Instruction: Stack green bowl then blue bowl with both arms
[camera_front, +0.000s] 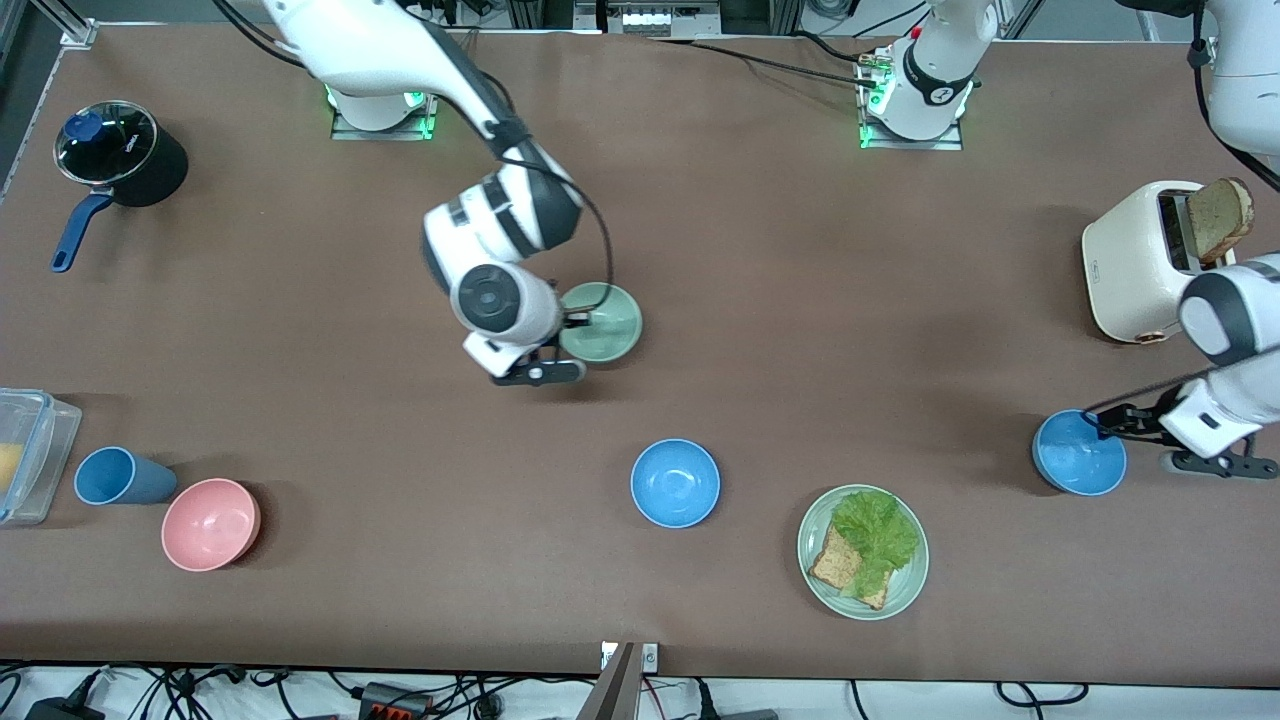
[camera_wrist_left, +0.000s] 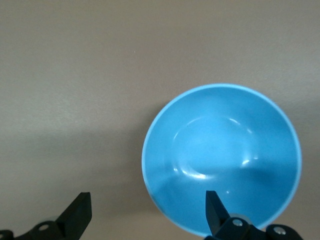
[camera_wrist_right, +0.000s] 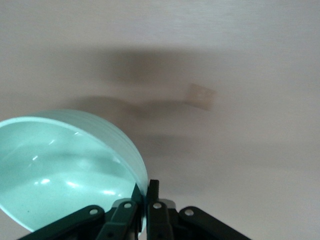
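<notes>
The right end effector (camera_front: 575, 322) is clamped tight on the rim of the green bowl (camera_front: 603, 322), its two fingers (camera_wrist_right: 152, 200) pinched together across the wall with the bowl tilted and lifted clear of the surface (camera_front: 800, 300), over the middle of it. The left end effector (camera_front: 1103, 428) stands fully spread at the rim of a blue bowl (camera_front: 1078, 453) toward the left arm's end of the surface; in the left wrist view one finger (camera_wrist_left: 215, 212) is over the inside of the rim and the other is outside, over bare surface, gripping nothing. There are two blue bowls: that one and a second blue bowl (camera_front: 675, 482) sitting alone near the middle, nearer to the front camera than the green bowl. There is one green bowl, one pink bowl (camera_front: 210, 523) and one blue cup (camera_front: 120, 476) lying on its side just beside the pink bowl, toward the right arm's end. One green plate (camera_front: 862, 565) carries lettuce (camera_front: 878, 528) and toast (camera_front: 838, 566), between the two blue bowls and nearer to the camera. One cream toaster (camera_front: 1135, 265) holds a slice of bread (camera_front: 1220, 217) sticking out of its slot. One black pot (camera_front: 120, 160) with a glass lid and blue handle sits at the right arm's end, and one clear container (camera_front: 30, 450) shows at the edge beside the cup. The surface is matte brown; cables run along its edges, and green lights glow at both arm bases.
</notes>
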